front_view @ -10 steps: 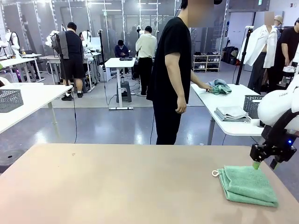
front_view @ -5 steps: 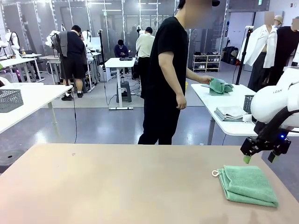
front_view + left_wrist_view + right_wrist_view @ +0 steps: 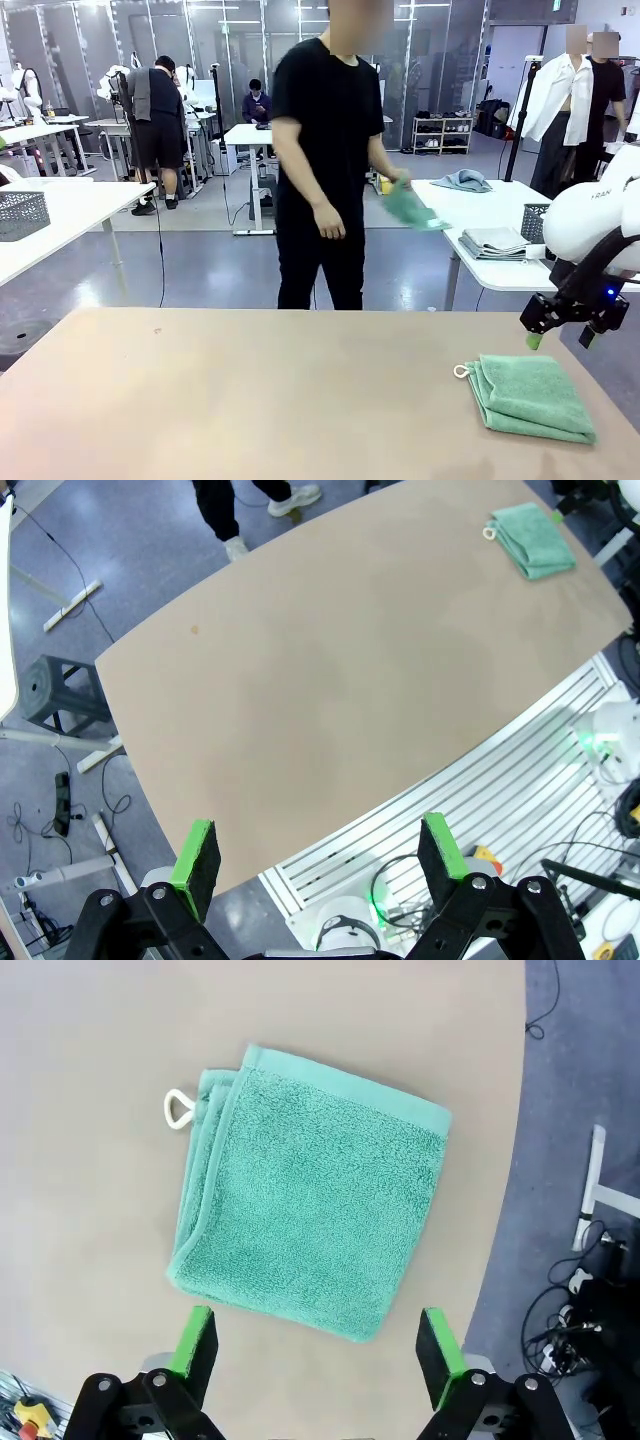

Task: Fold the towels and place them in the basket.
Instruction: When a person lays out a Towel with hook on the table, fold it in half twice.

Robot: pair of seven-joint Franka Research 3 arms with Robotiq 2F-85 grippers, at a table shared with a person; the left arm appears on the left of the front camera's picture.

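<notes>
A mint-green towel [image 3: 530, 397] lies folded on the tan table [image 3: 250, 400] near its right edge, its white loop [image 3: 461, 371] pointing left. My right gripper [image 3: 560, 338] hovers open just above the towel's far edge, holding nothing; in the right wrist view the towel [image 3: 310, 1220] lies flat ahead of the gripper [image 3: 315, 1345]. My left gripper [image 3: 318, 850] is open and high over the near edge of the table, far from the towel [image 3: 535, 540]. A person behind the table holds a second green towel [image 3: 410, 208] in one hand. The dark mesh basket [image 3: 540, 225] stands on a white side table, partly hidden by my right arm.
The white side table [image 3: 480, 275] at the back right carries a stack of folded grey cloths [image 3: 495, 243] and a crumpled blue-grey cloth [image 3: 462, 181]. A paler grey mesh basket [image 3: 22, 213] sits on another white table at the left.
My right gripper has lifted off the folded towel and its jaws have spread. The person has picked a green towel off the side table and turned toward my table.
</notes>
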